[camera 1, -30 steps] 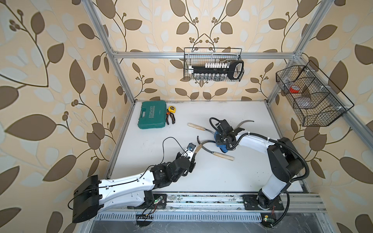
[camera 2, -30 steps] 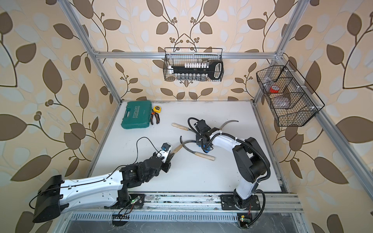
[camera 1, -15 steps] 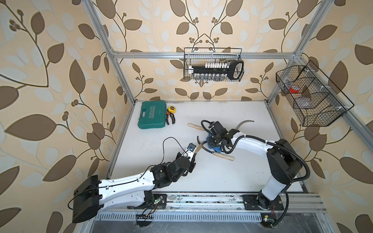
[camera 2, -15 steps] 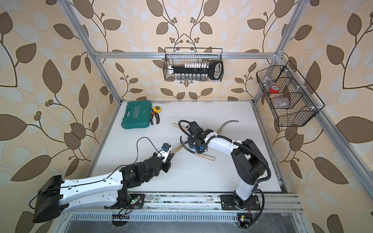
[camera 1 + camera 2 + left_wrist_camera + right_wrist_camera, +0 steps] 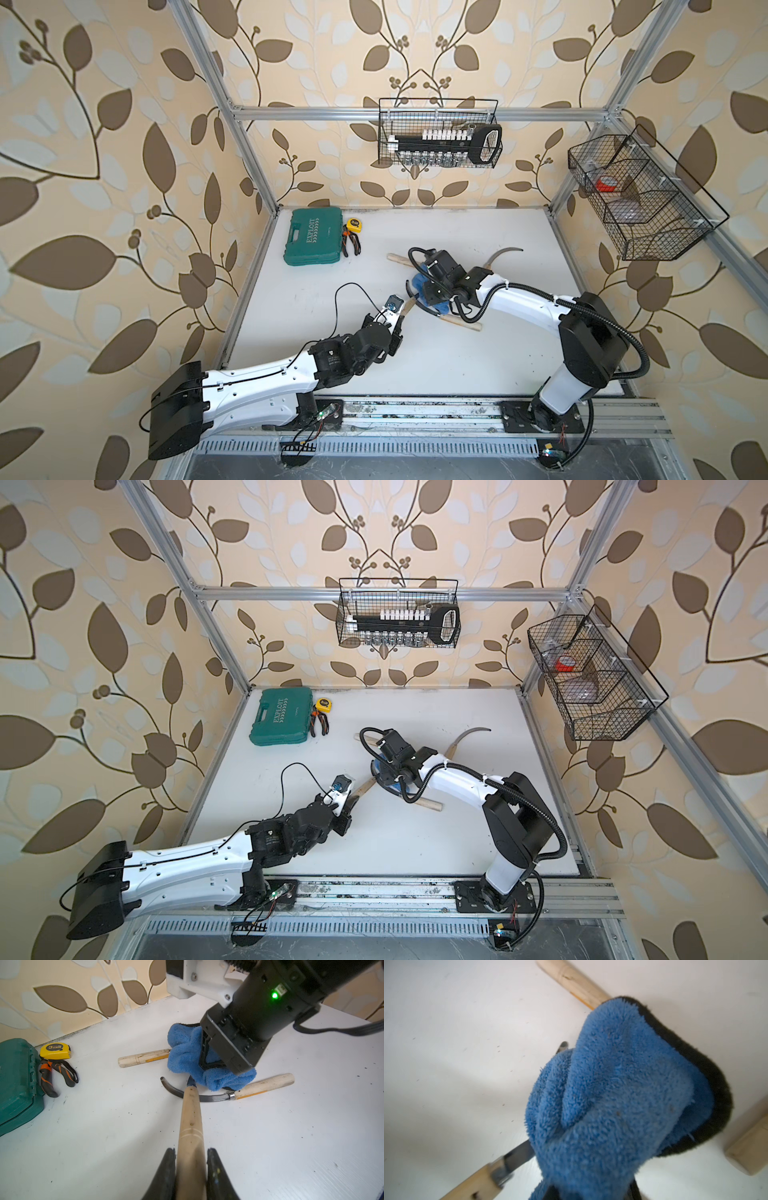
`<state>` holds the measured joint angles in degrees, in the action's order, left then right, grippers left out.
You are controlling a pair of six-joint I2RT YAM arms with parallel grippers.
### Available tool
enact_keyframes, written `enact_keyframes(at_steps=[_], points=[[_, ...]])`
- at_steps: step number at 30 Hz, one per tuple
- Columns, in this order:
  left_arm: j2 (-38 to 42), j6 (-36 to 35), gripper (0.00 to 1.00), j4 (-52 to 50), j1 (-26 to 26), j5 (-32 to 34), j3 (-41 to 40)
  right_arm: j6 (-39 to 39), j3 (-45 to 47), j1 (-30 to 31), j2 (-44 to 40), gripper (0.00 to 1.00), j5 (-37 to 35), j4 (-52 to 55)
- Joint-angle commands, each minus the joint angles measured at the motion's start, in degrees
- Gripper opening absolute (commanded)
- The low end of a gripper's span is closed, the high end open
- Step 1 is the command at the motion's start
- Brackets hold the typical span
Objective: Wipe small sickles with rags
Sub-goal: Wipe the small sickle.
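The left gripper [image 5: 191, 1150] is clamped on the pale wooden handle of a small sickle [image 5: 190, 1118] with a thin curved dark-grey blade. From near the centre of the white tabletop [image 5: 104, 1157], the tool points toward 1 o'clock in both top views. The right gripper [image 5: 215, 1062] is closed on the rag [image 5: 185, 1053], a soft blue microfibre cloth with dark trim, bunched over that blade.

The main hazard is crowding. A second sickle [image 5: 264, 1086] lies directly beneath, its blade crossed by the held handle and its own handle trailing toward 4 o'clock. A third sickle [image 5: 143, 1057] pokes out from under the cloth at 10 o'clock. A stroke along the blade would likely drag either one. A fourth sickle [image 5: 504, 254], at 2 o'clock, lies clear.

The hooked tip could also catch the pile and twist the round handle in the left jaws. The two wrists sit close, so a long stroke risks contact.
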<state>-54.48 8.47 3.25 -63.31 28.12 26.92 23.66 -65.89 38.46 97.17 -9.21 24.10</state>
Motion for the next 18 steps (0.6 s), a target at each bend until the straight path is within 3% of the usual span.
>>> enact_keyframes(at_steps=[1, 7, 18], points=[[1.7, -0.5, 0.0, 2.6, 0.0, -1.6, -0.3, 0.9, 1.2, -4.0, 3.2, 0.0, -2.0, 1.3], [1.9, -0.9, 0.0, 2.7, 0.0, -1.8, -0.3, 0.2, 0.1, -5.2, 5.8, 0.0, 0.8, 0.9], [1.9, -0.9, 0.0, 2.8, 0.0, -1.3, -0.3, -1.1, -5.5, 6.6, 2.5, 0.0, 4.0, 0.2]])
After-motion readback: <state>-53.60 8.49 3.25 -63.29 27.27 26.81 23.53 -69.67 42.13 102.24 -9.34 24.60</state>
